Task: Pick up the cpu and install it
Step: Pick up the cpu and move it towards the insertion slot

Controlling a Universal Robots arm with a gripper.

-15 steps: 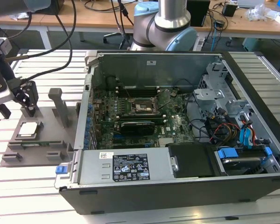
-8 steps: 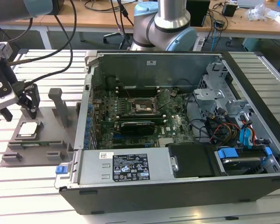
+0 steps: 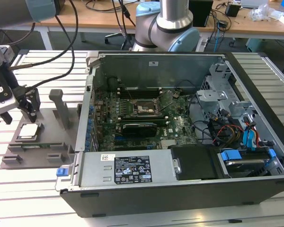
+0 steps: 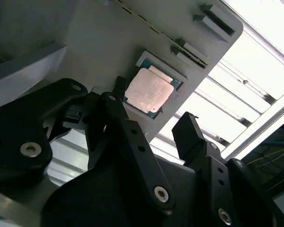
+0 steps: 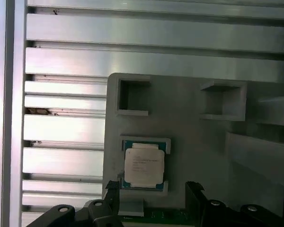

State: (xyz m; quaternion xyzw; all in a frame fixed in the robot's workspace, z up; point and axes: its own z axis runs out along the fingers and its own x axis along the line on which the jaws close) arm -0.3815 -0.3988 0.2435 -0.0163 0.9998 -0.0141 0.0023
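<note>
Second wrist view: tool (image 4: 151, 108) spread apart, empty, above the cpu (image 4: 149, 91) in grey holder (image 4: 109, 42)

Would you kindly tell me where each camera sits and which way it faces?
Exterior view: off the arm, looking down on the computer case and holder tray; pincer at the exterior view's left.
Second wrist view: on the wrist, looking slantwise past the open pincer at the cpu.
First wrist view: on the wrist, facing the cpu squarely over the pincer.
All three share cpu, holder tray and pincer.
</note>
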